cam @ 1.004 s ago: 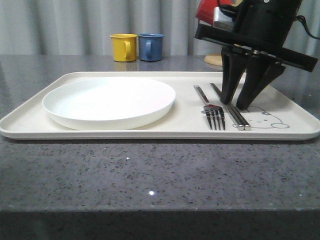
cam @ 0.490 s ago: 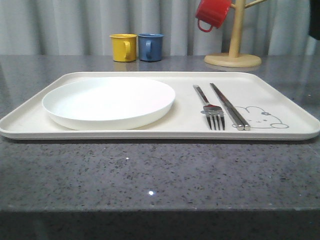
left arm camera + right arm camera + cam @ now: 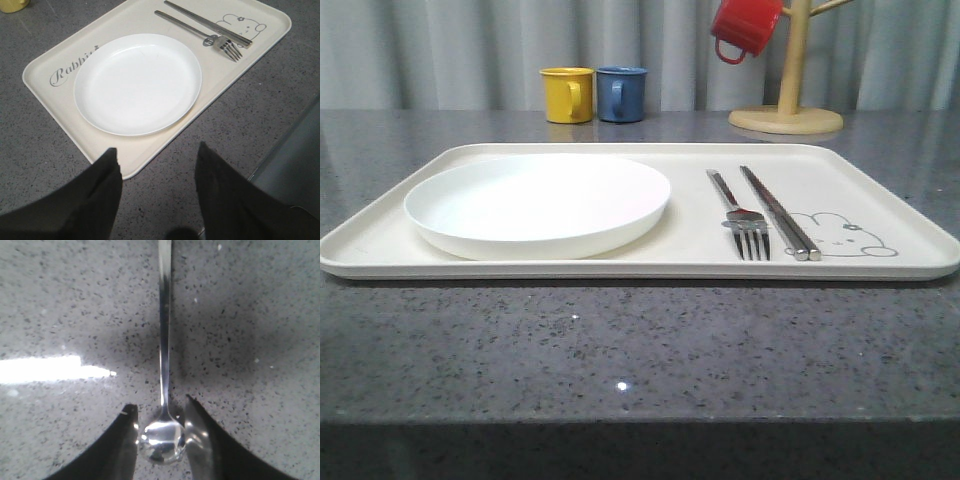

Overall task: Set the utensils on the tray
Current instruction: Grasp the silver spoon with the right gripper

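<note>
Right tool (image 3: 161, 432) is above the spoon (image 3: 163, 365) bowl on the desk (image 3: 260, 315), fingers near, grip uncertain. Left tool (image 3: 157, 170) hangs open, empty. Next: lower, close, lift, carry to tray (image 3: 880, 195) beside fork (image 3: 745, 225).

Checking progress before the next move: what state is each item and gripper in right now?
plate: upright on the tray, empty
fork: flat on the tray, beside the chopsticks
chopsticks: flat on the tray, side by side
spoon: off the tray, on the grey counter, bowl below the right gripper's fingers
tray: flat on the counter
right gripper: open above the spoon bowl
left gripper: open, empty
</note>
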Controlling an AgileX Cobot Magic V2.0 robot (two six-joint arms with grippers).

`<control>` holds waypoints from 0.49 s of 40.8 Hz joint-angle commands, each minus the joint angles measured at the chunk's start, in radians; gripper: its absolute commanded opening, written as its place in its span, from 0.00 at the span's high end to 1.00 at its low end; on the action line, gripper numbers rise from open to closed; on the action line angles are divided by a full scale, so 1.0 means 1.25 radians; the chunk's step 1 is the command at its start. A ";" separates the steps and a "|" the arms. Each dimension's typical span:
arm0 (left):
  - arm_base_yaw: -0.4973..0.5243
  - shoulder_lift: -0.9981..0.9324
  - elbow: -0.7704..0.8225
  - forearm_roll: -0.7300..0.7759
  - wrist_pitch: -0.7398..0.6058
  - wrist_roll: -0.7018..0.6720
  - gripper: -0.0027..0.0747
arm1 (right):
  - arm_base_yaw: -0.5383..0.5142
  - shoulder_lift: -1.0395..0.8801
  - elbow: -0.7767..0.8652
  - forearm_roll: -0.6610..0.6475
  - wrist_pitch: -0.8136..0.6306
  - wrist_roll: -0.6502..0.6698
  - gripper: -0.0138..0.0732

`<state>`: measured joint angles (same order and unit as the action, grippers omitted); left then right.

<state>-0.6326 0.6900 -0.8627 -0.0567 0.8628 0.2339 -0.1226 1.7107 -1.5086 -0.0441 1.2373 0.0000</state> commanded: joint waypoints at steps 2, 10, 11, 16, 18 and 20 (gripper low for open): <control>-0.004 0.002 -0.022 -0.005 -0.056 -0.008 0.53 | -0.006 -0.005 -0.023 -0.015 0.061 -0.011 0.53; -0.004 0.002 -0.022 -0.005 -0.056 -0.008 0.53 | -0.006 0.042 -0.023 -0.016 0.044 -0.011 0.53; -0.004 0.002 -0.022 -0.005 -0.056 -0.008 0.53 | -0.006 0.046 -0.023 -0.016 0.044 -0.011 0.53; -0.004 0.002 -0.022 -0.005 -0.056 -0.008 0.53 | -0.006 0.067 -0.023 -0.016 0.044 -0.011 0.53; -0.004 0.002 -0.022 -0.005 -0.056 -0.008 0.53 | -0.006 0.070 -0.023 -0.016 0.044 -0.011 0.54; -0.004 0.002 -0.022 -0.005 -0.056 -0.008 0.53 | -0.006 0.072 -0.023 -0.016 0.044 -0.011 0.56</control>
<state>-0.6326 0.6900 -0.8627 -0.0567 0.8628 0.2339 -0.1226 1.8400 -1.5086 -0.0463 1.2268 0.0000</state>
